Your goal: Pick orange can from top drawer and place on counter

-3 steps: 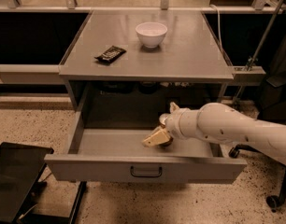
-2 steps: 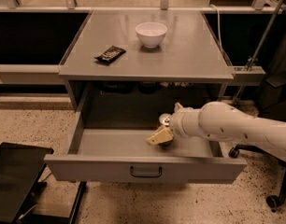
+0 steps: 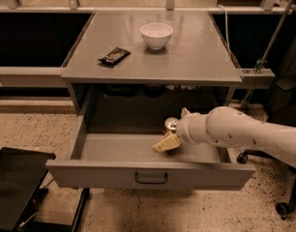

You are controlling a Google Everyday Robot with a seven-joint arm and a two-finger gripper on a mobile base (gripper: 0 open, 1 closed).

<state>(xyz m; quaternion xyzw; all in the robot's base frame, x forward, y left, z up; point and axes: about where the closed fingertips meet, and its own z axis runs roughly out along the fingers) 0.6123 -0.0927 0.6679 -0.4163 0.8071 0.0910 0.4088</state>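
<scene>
The orange can (image 3: 170, 124) stands in the open top drawer (image 3: 114, 149), right of its middle; only its silver top and a bit of its side show. My gripper (image 3: 174, 129) is down in the drawer right at the can, on the end of the white arm that comes in from the right. The arm hides most of the can. The grey counter (image 3: 186, 57) is above the drawer.
A white bowl (image 3: 156, 35) stands at the back middle of the counter and a dark snack packet (image 3: 114, 56) lies at its left. The drawer front with its bar handle (image 3: 151, 178) juts toward me. A black object (image 3: 15, 187) stands on the floor at lower left.
The gripper has shifted slightly right, closer to the can; the can's silver top still shows beside it. The drawer, the bowl and the packet have not moved.
</scene>
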